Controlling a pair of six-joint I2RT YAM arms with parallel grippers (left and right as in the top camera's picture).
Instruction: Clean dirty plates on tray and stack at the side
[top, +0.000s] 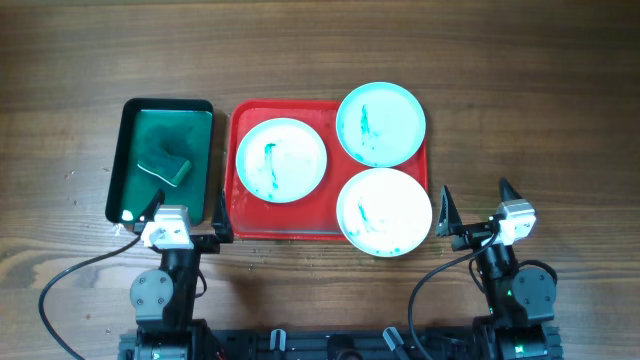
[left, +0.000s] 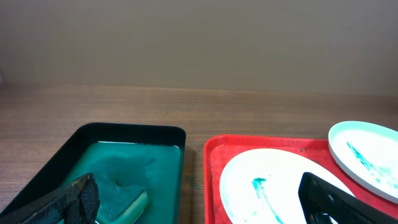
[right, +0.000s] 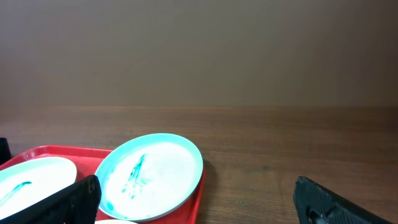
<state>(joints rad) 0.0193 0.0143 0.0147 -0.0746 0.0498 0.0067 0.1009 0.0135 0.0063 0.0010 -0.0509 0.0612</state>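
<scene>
The red tray (top: 236, 120) holds three plates with teal smears. One plate (top: 281, 160) lies at its left, one (top: 380, 123) overhangs the far right corner, one (top: 384, 211) overhangs the near right corner. My left gripper (top: 190, 218) is open and empty at the near edge between the green tray and the red tray. My right gripper (top: 473, 207) is open and empty just right of the near plate. The left wrist view shows the left plate (left: 267, 186) on the red tray (left: 214, 155). The right wrist view shows the far plate (right: 152, 174).
A dark green tray (top: 125, 150) with a green sponge (top: 165, 165) lies left of the red tray; the left wrist view shows this tray (left: 130, 132) and the sponge (left: 121, 196) too. Bare wooden table (top: 540, 120) lies to the right and far side.
</scene>
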